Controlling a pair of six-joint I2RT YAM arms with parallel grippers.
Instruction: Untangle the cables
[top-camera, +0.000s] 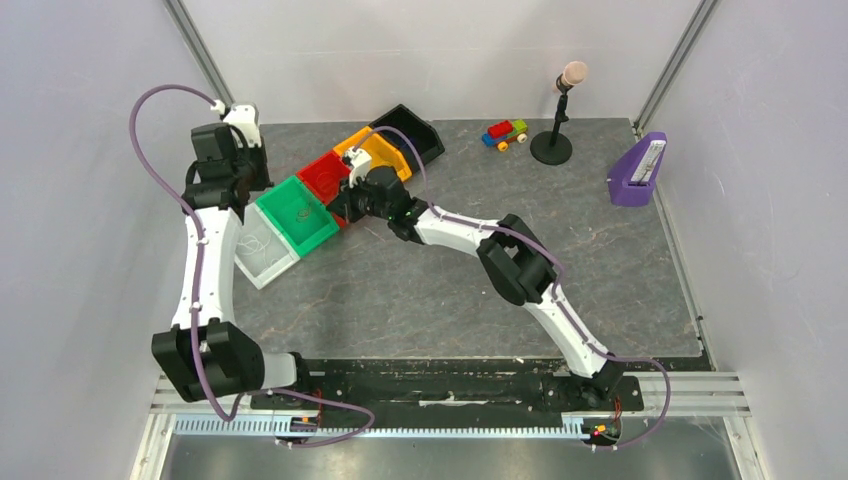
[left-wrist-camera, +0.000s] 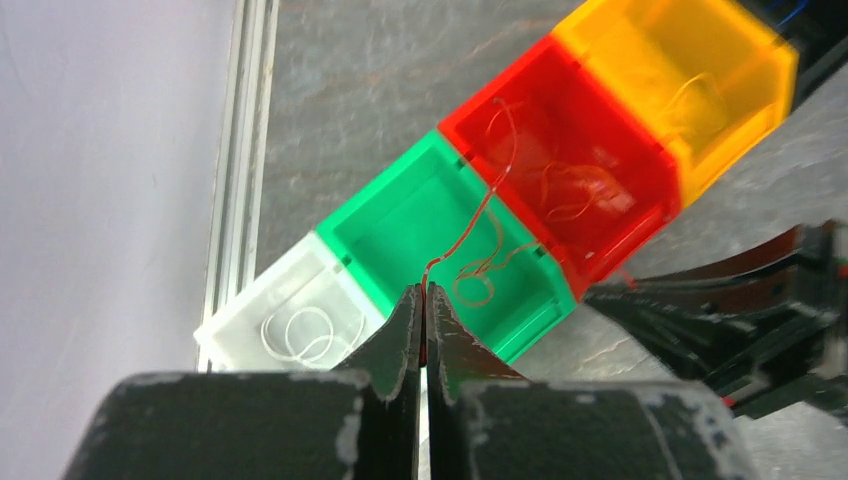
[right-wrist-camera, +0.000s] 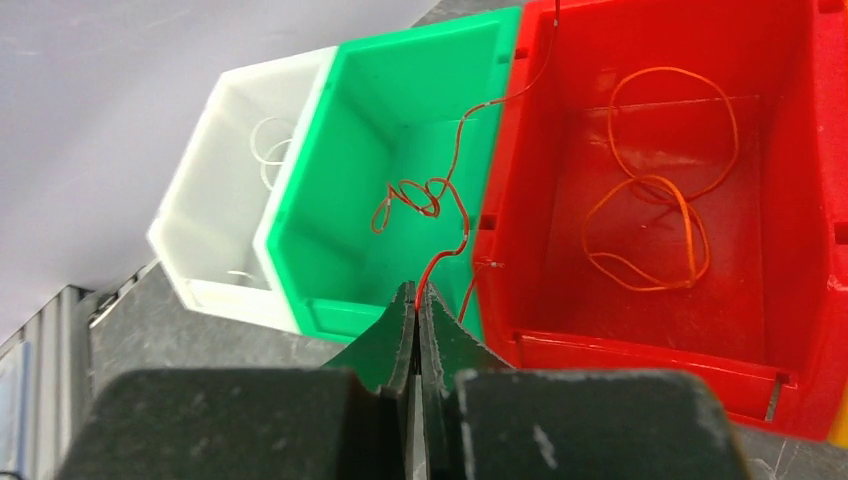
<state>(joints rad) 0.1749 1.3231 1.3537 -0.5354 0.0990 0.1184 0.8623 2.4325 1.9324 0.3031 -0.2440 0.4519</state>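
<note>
Untangling appears well advanced: a white cable (left-wrist-camera: 300, 335) lies coiled in the white bin (left-wrist-camera: 255, 287), an orange cable (right-wrist-camera: 650, 200) looped in the red bin (right-wrist-camera: 800, 250). Remaining: a thin, kinked red cable (right-wrist-camera: 425, 195), knotted above the green bin (right-wrist-camera: 315, 225), pinched by both the left tool (left-wrist-camera: 423, 315) and right tool (right-wrist-camera: 415, 305), tips pressed together.

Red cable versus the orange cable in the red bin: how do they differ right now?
The red cable is pinched by the shut left pincer and right pincer; the orange cable lies free in the red bin. The red cable hangs over the green bin with a small knot; the orange cable rests in wide open loops. Both are thin and flexible.
</note>
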